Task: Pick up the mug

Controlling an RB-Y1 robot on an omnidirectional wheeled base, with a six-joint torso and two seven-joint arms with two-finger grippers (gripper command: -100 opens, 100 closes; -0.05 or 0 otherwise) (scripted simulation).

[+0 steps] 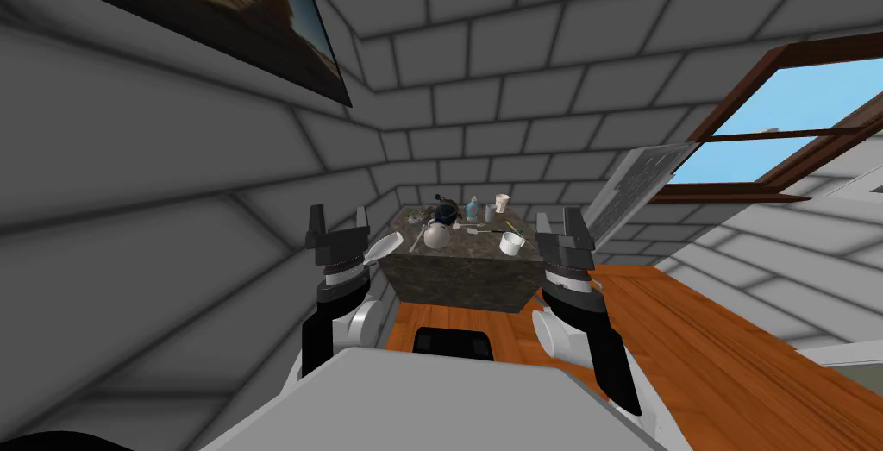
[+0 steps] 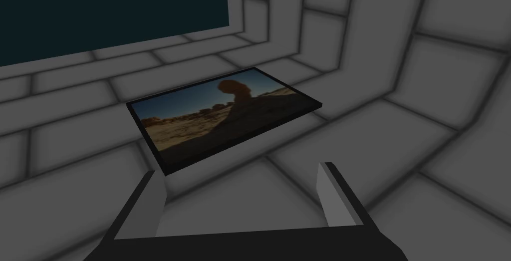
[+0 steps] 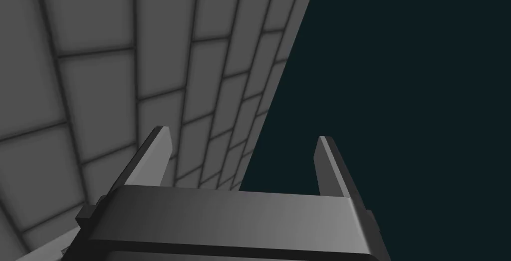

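A white mug [image 1: 512,243] stands near the front right corner of a dark stone-topped table [image 1: 457,278] straight ahead of me. A second pale cup [image 1: 502,203] stands at the table's far side. My left gripper [image 1: 337,217] is raised at the table's left front corner, open with nothing between its fingers, as its wrist view confirms [image 2: 239,195]. My right gripper [image 1: 559,222] is raised just right of the white mug, also open and empty [image 3: 242,165]. Both grippers point upward, off the table.
A round white teapot [image 1: 436,235], a blue vase [image 1: 472,207], a dark pot [image 1: 446,211] and small utensils crowd the tabletop. A white spoon-like thing [image 1: 379,250] lies at the table's left corner. Wooden floor [image 1: 690,342] runs to the right. A window [image 1: 776,127] is at the right.
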